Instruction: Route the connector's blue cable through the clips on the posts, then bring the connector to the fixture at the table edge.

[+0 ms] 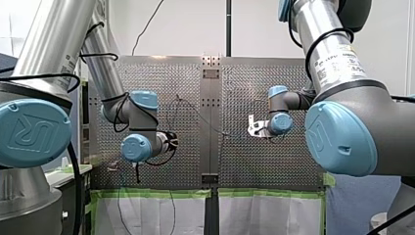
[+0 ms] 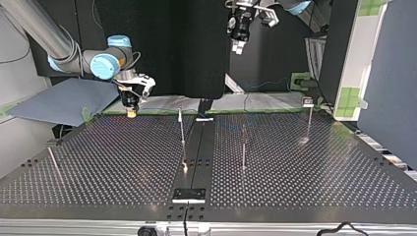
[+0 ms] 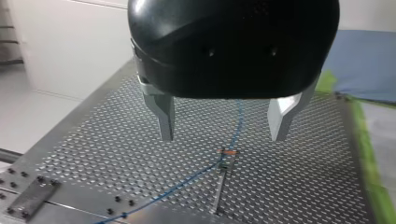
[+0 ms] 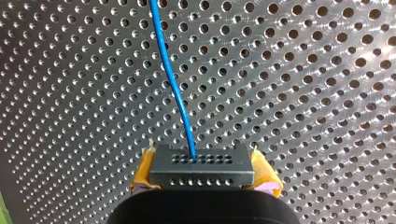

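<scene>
In the right wrist view, my right gripper (image 4: 203,173) is shut on a black connector (image 4: 201,161), with yellow pads (image 4: 144,171) at both its sides. A blue cable (image 4: 172,79) leaves the connector and runs off over the perforated table. In the top view this gripper (image 2: 131,112) hangs low over the table's far edge at the left. My left gripper (image 3: 224,127) is open and holds nothing. It hovers above a post (image 3: 221,186) whose clip (image 3: 228,152) carries the blue cable (image 3: 187,180). In the top view it (image 2: 238,48) hangs high at the back.
Thin posts stand on the table in the top view: one in the middle (image 2: 182,129), one beside it (image 2: 243,150), one at far right (image 2: 310,123), one at near left (image 2: 52,159). A dark plate (image 2: 189,195) sits at the near edge. A blue cloth (image 2: 64,101) lies beyond the far left corner.
</scene>
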Motion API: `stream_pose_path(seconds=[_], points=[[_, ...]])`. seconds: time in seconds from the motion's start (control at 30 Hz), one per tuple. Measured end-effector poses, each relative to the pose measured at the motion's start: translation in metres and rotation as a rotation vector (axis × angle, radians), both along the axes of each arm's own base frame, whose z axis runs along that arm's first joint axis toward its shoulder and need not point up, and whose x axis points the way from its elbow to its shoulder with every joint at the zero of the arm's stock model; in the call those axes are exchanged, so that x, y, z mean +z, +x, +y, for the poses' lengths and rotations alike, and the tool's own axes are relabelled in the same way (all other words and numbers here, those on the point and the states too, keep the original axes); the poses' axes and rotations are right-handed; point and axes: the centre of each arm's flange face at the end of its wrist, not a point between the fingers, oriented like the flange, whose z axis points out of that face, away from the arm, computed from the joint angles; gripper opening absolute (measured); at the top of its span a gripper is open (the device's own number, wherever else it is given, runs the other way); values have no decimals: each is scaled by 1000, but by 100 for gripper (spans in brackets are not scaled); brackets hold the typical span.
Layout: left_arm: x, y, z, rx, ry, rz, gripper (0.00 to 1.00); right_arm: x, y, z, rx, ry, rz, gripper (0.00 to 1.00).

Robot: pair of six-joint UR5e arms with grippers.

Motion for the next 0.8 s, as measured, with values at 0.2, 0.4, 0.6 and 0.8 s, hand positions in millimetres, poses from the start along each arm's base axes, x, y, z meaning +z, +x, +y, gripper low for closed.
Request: stream_pose_path(seconds=[0.2, 0.4, 0.6, 0.8], points=[[-5, -6, 5, 2, 41, 18, 98, 0, 0, 0, 0, 0, 0, 17], [-1, -1, 2, 0, 20, -6, 98, 0, 1, 0, 1, -3, -1, 17], [6, 7, -5, -1, -20, -51, 98, 0, 0, 0, -1, -1, 0, 17], [6, 8, -5, 4, -14, -52, 98, 4, -4, -3, -12, -2, 2, 17]])
